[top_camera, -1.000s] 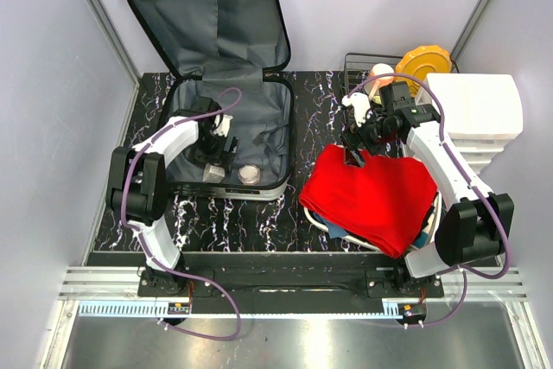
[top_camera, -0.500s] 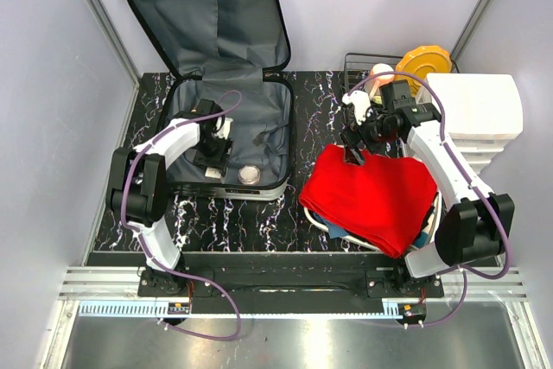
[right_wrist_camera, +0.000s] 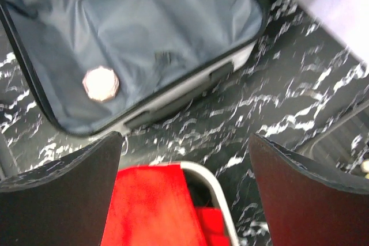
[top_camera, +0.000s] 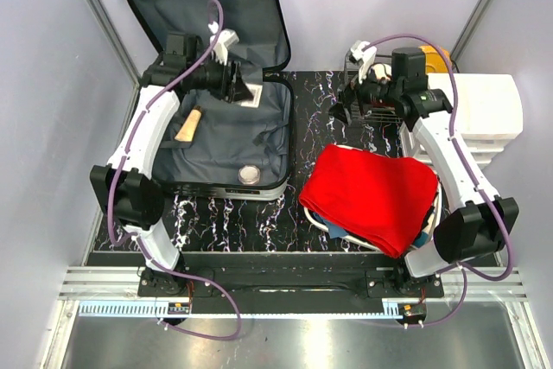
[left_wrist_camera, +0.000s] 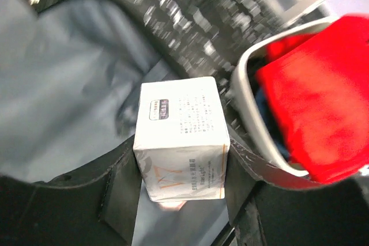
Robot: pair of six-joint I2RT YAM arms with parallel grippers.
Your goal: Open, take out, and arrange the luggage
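The large hard-shell luggage (top_camera: pixel 226 127) lies open at the far left of the black marble-patterned table (top_camera: pixel 233 213). Its dark grey fabric-lined lid stands up against the far wall and its lined base lies flat. On the lining, at the left, lies a small tan oblong item (top_camera: pixel 188 124) that is too small to identify. A small round jar with a pale pink lid (top_camera: pixel 249 174) sits near the base's near edge.

The left gripper (top_camera: pixel 236 86) hangs above the far part of the luggage base, its jaws clamped on the two sides of a white printed cardboard box (left_wrist_camera: pixel 181 136).

To the right of the luggage, on the near side, a white plastic basin (top_camera: pixel 315 220) holds a folded red cloth (top_camera: pixel 376 196) that covers most of it.

The right gripper (right_wrist_camera: pixel 184 139) hovers over bare table between the luggage and a black wire rack (top_camera: pixel 384 108). Its jaws are spread wide with nothing between them.

Further right, a yellow disc (top_camera: pixel 435 58) sits behind the arm. A white drawer organiser (top_camera: pixel 484 114) stands at the far right edge.
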